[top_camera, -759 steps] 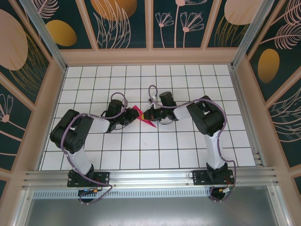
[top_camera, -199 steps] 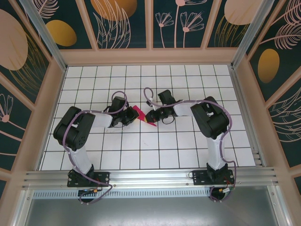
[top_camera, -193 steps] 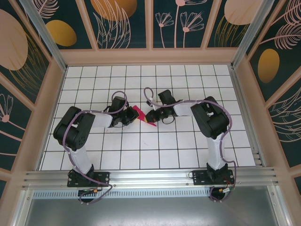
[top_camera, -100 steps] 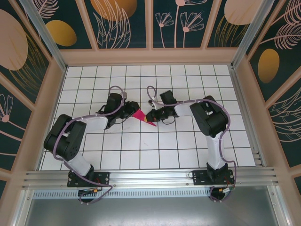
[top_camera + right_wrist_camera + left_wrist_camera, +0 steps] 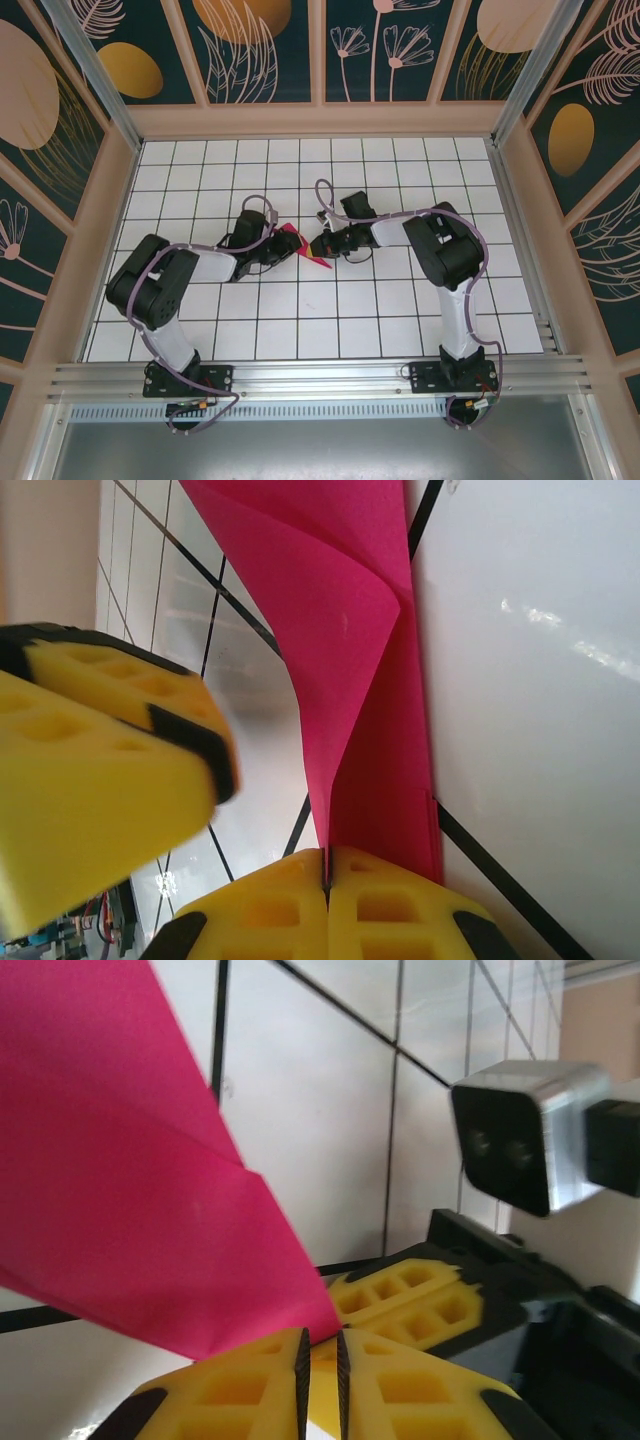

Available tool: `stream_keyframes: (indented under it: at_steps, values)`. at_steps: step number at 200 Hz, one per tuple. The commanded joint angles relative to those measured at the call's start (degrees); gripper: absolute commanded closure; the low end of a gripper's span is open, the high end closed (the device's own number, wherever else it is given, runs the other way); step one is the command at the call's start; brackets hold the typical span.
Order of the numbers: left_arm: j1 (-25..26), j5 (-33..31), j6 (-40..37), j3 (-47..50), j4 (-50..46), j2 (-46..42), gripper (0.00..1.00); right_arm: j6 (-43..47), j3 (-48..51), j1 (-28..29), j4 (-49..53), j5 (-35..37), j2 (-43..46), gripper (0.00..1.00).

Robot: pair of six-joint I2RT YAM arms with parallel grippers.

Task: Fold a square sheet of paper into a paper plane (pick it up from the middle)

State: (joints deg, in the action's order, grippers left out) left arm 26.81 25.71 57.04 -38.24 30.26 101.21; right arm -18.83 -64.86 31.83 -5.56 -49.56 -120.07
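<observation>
Top external: gridded table (image 5: 380, 300), creased pink sheet (image 5: 293, 240) near its middle, an arm on each side.
Right gripper (image 5: 327, 872), toward the table's right, is clamped tight on the sheet's folded edge. Left gripper (image 5: 320, 1362), toward the table's left, shows a thin slit at the sheet's corner, and I cannot tell whether it bites. For a clean crease, I'd anchor right, seat left deeper, then pull the fold taut.
</observation>
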Motion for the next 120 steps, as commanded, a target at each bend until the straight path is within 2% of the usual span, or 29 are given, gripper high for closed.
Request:
stream_keyframes:
  at_steps: [1, 68, 120]
  values:
    - [0.3, 1.2, -0.2, -1.1, 2.0, 2.1, 0.83, -1.1, -0.2, -0.2, 3.9, 3.7, -3.2, 1.00]
    - [0.5, -0.4, 0.1, -2.4, -0.8, 4.8, 0.85, -1.4, -0.4, -0.2, 4.0, 3.6, -3.8, 1.00]
    - [0.5, -4.7, -0.1, -4.3, -8.8, 5.8, 0.87, -0.5, -0.9, -0.1, 4.9, 2.8, -2.8, 0.98]
